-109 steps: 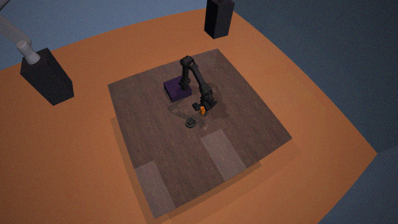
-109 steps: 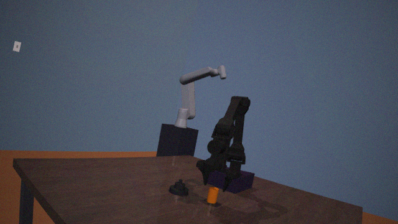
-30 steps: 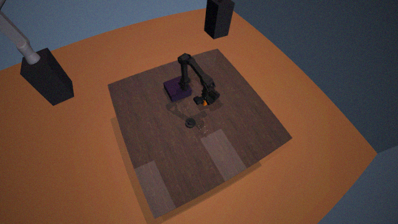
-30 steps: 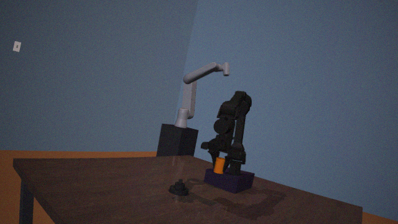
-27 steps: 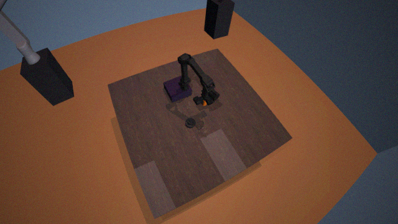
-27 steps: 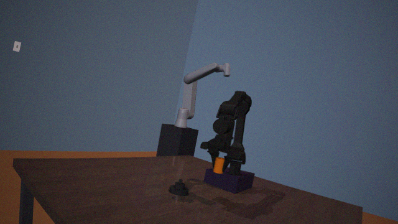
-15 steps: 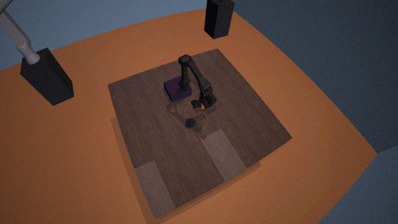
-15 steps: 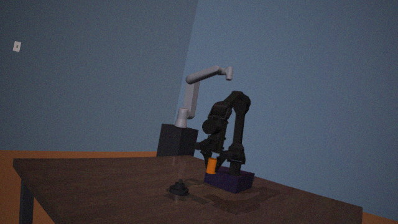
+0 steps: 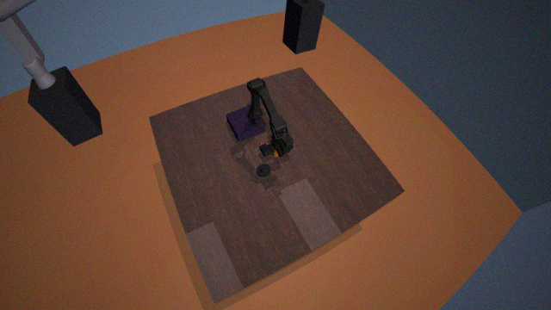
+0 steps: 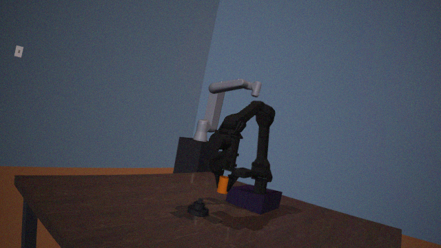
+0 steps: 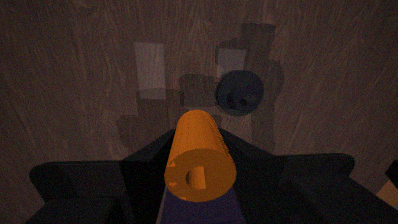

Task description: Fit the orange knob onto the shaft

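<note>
The orange knob [image 9: 276,153] [image 10: 223,184] [image 11: 201,135] is an upright cylinder held above the table. My gripper [image 10: 224,186] [image 11: 196,133] is shut on it, with a dark finger on either side. In the wrist view the knob's end shows its hole with a flat side on the right. The dark round pedestal [image 9: 263,170] [image 10: 198,211] [image 11: 252,86] stands on the table, apart from the knob and lower than it. It is ahead and to the right of the knob in the wrist view. Its short shaft [image 10: 200,201] points up; the shaft's flat side cannot be made out.
The arm's purple base block [image 9: 246,125] [image 10: 253,200] stands on the brown wooden table [image 9: 344,172] [image 10: 120,196]. Two pale patches lie near the table's front edge in the top view. A grey arm [image 10: 214,107] on a dark block [image 9: 69,108] stands beyond the table.
</note>
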